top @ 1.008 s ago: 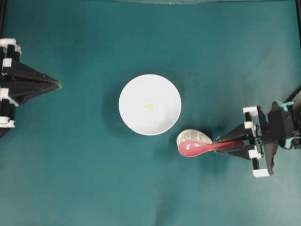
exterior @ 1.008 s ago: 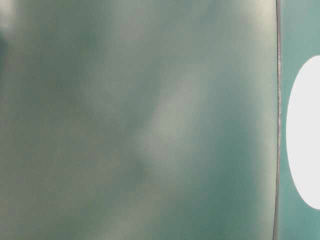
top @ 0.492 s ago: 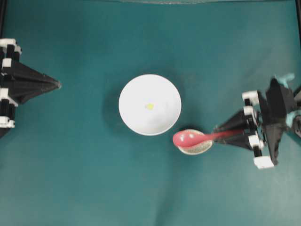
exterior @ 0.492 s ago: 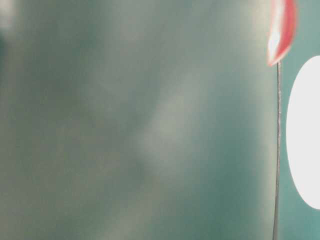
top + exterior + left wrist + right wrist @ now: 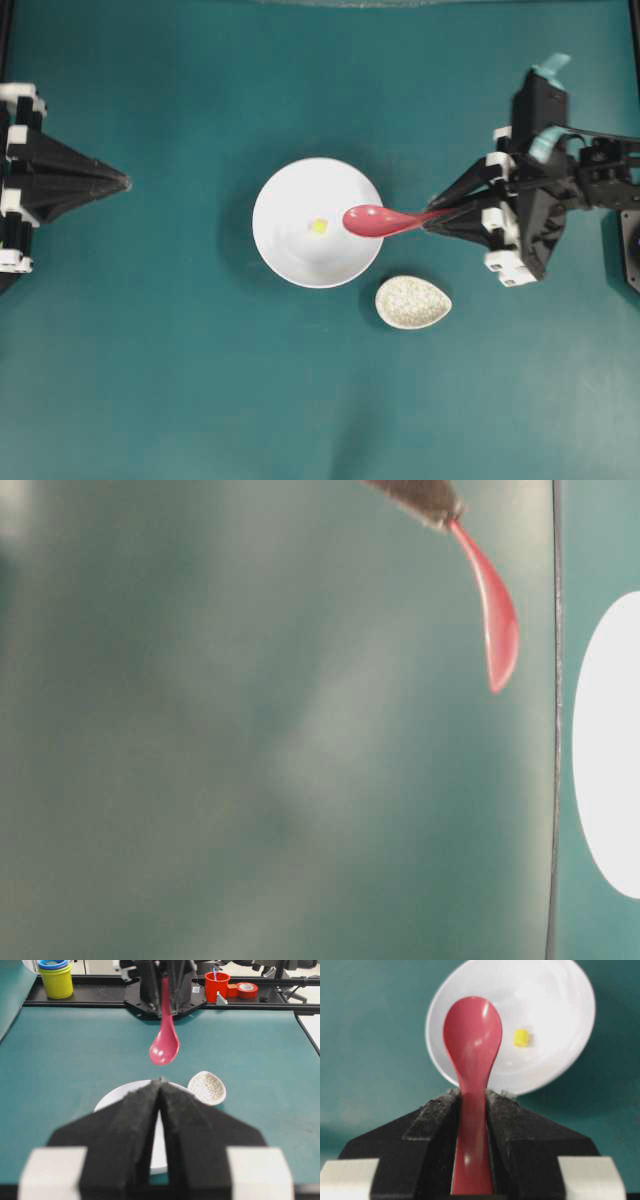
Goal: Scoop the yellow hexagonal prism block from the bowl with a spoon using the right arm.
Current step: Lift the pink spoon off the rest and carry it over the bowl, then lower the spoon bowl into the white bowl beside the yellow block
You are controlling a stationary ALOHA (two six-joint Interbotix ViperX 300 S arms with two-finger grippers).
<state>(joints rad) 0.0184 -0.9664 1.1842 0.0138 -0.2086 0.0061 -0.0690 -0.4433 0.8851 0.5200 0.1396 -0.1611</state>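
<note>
Right tool [image 5: 472, 1102]: its two fingers pinch the spoon [image 5: 385, 219] by the handle, scoop pointing away toward the bowl [image 5: 285, 250]
Left tool [image 5: 160, 1085]: fingers pressed together, holding nothing, parked at the left edge of the table [image 5: 200, 400], well apart from the bowl
Spoon: held in the air, scoop hanging over the bowl's right rim and tilted slightly downward, not touching the bowl
Yellow hexagonal prism block [image 5: 318, 226]: lies on the bowl's floor near the centre, just beside the scoop's tip in the overhead view
Spoon rest [image 5: 413, 302]: small speckled dish on the table just beside the bowl, below and right of it
Risk, block: it is tiny, so a shallow or fast sweep would likely push it up the curved wall instead of loading it
Risk, bowl: pressing the scoop down on the rim could tip or slide the bowl
Risk, grip: the glossy handle may twist between the fingers once the scoop drags on the bowl
</note>
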